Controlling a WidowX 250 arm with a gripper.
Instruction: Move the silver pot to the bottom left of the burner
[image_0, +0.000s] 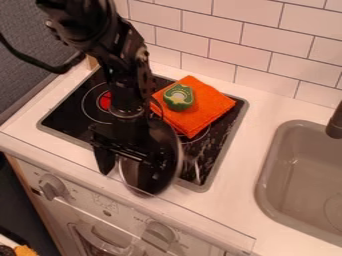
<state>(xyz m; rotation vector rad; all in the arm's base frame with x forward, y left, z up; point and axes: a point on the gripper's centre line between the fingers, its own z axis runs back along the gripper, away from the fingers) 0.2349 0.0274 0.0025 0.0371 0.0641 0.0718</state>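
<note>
The black gripper (127, 151) hangs low over the front part of the stove, pointing down. Right against it, partly behind its body, is the silver pot (152, 176), with a dark face and a shiny rim. This pot looks steeply tilted, its lower edge close to the stove's front edge. Whether the gripper holds it cannot be made out. The black stovetop (70, 112) has a burner (105, 100) glowing red at the back left, partly covered by the arm.
An orange folded cloth (204, 110) lies on the back right of the stove, with a green and white object (178, 97) on it. To the right, a grey sink (294, 187) with a dark faucet (335, 125) is set into the white counter. Knobs line the stove's front.
</note>
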